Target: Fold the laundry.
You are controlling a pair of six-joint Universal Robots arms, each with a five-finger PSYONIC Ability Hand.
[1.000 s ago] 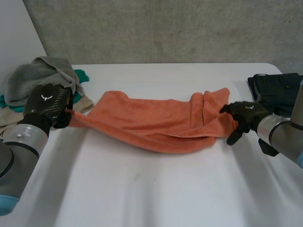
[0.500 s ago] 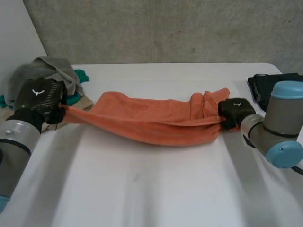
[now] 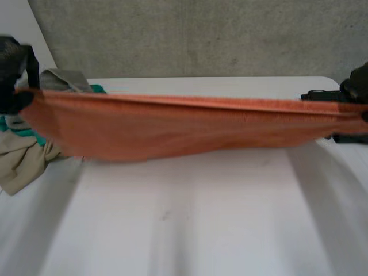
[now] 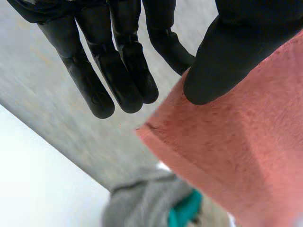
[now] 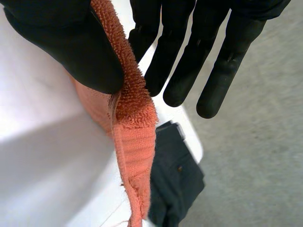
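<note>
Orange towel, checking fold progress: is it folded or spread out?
Spread: the orange towel hangs stretched above the table, pinched between left hand and right hand.

A white table (image 3: 190,230) stands before a grey concrete wall (image 3: 190,34) (rough and mottled).

Left robot hand (image 3: 11,60) at ten o'clock, right robot hand (image 3: 359,86) at three o'clock; both with fingers straight, thumbs pinching an end of the orange towel (image 3: 172,129)

Towel (image 3: 172,126): plain orange. Table (image 3: 190,224): white. Pile (image 3: 26,158): grey, teal, beige. Garment (image 5: 177,182): dark, possibly navy.
</note>
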